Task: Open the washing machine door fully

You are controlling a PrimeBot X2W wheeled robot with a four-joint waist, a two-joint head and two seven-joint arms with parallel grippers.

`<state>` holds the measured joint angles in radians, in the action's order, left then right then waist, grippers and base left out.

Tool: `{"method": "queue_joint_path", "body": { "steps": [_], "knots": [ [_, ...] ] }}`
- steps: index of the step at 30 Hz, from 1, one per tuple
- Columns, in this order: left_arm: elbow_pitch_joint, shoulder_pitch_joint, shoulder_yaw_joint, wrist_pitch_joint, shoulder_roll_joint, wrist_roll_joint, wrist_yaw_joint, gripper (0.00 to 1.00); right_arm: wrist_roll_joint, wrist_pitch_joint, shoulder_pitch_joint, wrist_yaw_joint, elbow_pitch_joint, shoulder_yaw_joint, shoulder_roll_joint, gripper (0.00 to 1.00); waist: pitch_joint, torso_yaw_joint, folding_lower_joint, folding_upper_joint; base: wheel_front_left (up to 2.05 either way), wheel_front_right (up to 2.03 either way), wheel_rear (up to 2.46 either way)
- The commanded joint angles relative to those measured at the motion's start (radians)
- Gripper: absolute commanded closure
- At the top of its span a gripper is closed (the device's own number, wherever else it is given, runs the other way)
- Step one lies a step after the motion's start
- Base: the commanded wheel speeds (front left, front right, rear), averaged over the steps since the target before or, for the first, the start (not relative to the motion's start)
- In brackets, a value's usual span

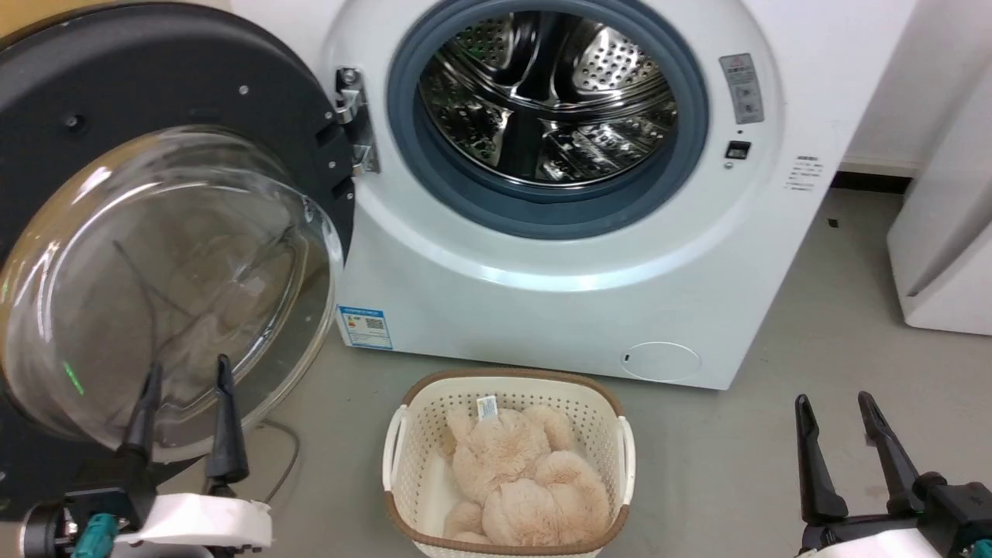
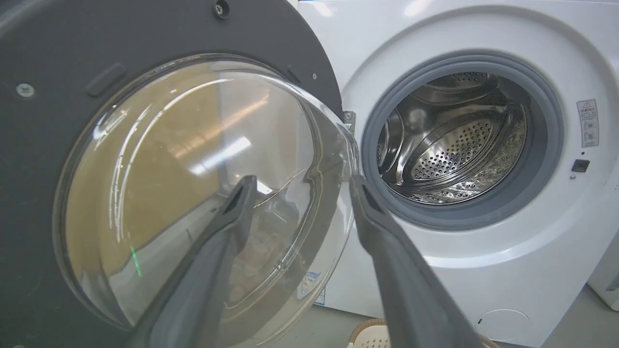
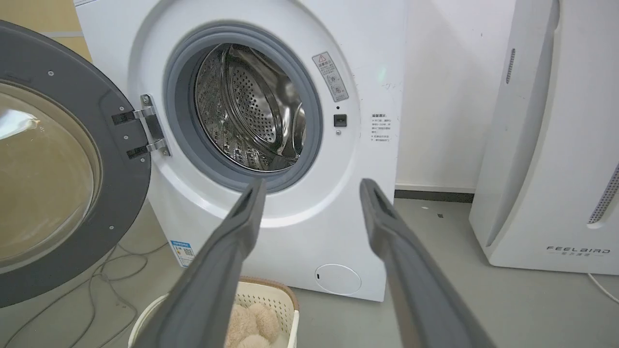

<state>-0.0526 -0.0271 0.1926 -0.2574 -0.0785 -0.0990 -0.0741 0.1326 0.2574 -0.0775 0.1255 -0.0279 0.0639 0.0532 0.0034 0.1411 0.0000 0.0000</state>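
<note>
- The washing machine door (image 1: 163, 256) stands swung out to the left of the washing machine (image 1: 558, 310), hung on a metal hinge (image 1: 353, 116) at the left rim of the opening. Its inner side, with the dark ring and the bulging clear glass bowl, faces the robot.
- The opening is uncovered: a grey rubber gasket (image 1: 542, 209) rings the perforated steel drum (image 1: 542, 101).
- The left pincer (image 1: 188, 368) is at the lower left of the head view with its two dark fingers spread wide and nothing between them. The fingertips stand up in front of the lower part of the door's glass bowl.
- In the left wrist view the left finger lies over the glass, and the right finger sits at the bowl's right edge, towards the drum opening. Whether either finger touches the glass cannot be told.
- The right pincer (image 1: 833, 399) is at the lower right, also spread wide and holding nothing. It is over the grey floor (image 1: 775, 465), well apart from the door, with the machine's front between the two.
- In the right wrist view its fingers point at the lower front of the machine, below the gasket, and the door is far off to their left.
- A pale perforated basket (image 1: 418, 434) with a brown rim sits on the floor before the machine, between the two pincers, with a beige plush toy (image 1: 519, 480) in it.
- A white appliance (image 3: 546, 145) stands to the machine's right.
</note>
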Motion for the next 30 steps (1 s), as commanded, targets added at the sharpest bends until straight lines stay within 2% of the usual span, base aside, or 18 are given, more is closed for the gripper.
{"method": "queue_joint_path", "body": {
  "steps": [1,10,20,21,30],
  "knots": [
    [-0.002,0.014,-0.012,-0.004,0.003,0.006,-0.008,0.0,-0.002,0.004,-0.01,0.005,0.005,-0.002,-0.003,0.0,-0.003,-0.018,0.0,0.0,0.0,0.0,0.0],
    [-0.037,0.036,-0.057,-0.004,0.018,0.026,-0.017,0.0,-0.014,0.004,-0.014,0.005,0.019,-0.017,-0.003,0.0,-0.004,-0.097,0.0,0.0,0.0,0.0,0.0],
    [-0.061,0.045,-0.079,-0.004,0.024,0.042,-0.003,0.0,-0.023,0.004,-0.018,0.005,0.023,-0.019,-0.003,0.0,0.002,-0.162,0.0,0.0,0.0,0.0,0.0],
    [-0.06,0.03,-0.081,0.001,0.026,0.037,-0.008,1.0,-0.012,-0.001,-0.001,-0.001,0.019,-0.019,0.0,1.0,0.002,-0.16,0.0,0.0,0.0,0.0,0.0],
    [-0.054,0.029,-0.087,0.013,0.027,0.04,-0.004,1.0,-0.015,-0.012,0.003,-0.001,0.019,-0.02,0.0,1.0,0.002,-0.159,0.0,0.0,0.0,0.0,0.0]
  ]
}}
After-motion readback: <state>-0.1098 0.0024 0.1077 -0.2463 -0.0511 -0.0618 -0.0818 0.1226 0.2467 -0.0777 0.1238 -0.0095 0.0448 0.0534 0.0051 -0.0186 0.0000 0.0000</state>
